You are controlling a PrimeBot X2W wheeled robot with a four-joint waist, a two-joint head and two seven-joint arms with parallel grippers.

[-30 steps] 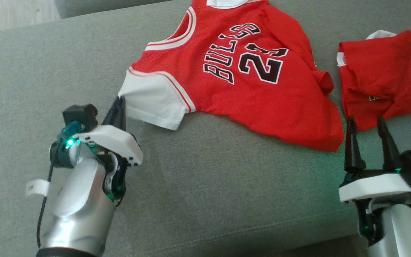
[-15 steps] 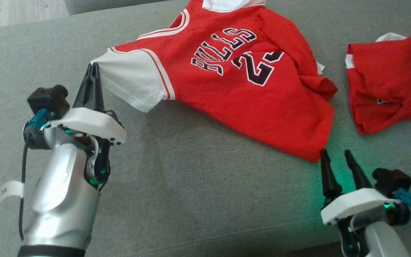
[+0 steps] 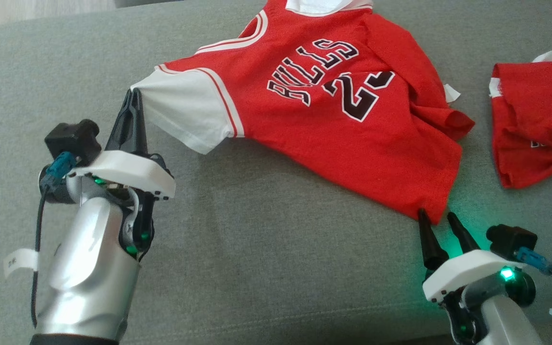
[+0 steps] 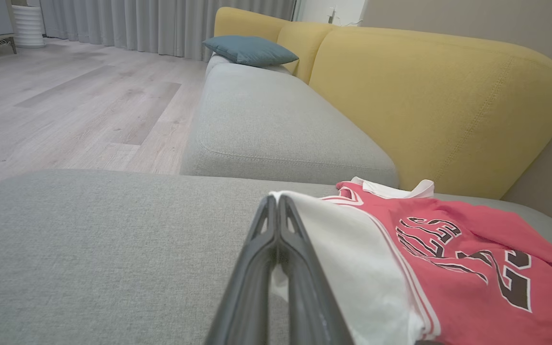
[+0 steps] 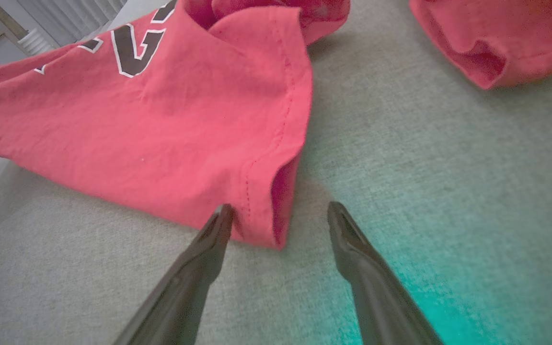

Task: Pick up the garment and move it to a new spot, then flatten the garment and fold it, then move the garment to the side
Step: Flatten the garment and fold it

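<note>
Jersey (image 3: 304,136) pinched in left gripper (image 3: 134,94); right gripper (image 3: 435,214) spread.

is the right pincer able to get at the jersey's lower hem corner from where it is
Probably yes: the right pincer is open, and the lower hem corner of the jersey lies right at its fingertips, with nothing between them.

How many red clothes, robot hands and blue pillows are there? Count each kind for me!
Red clothes: 2 (red Bulls jersey with white sleeves, crumpled red cloth garment)
Robot hands: 2 (left hand, right hand)
Blue pillows: 1 (teal-blue fabric pillow)
Total: 5
</note>
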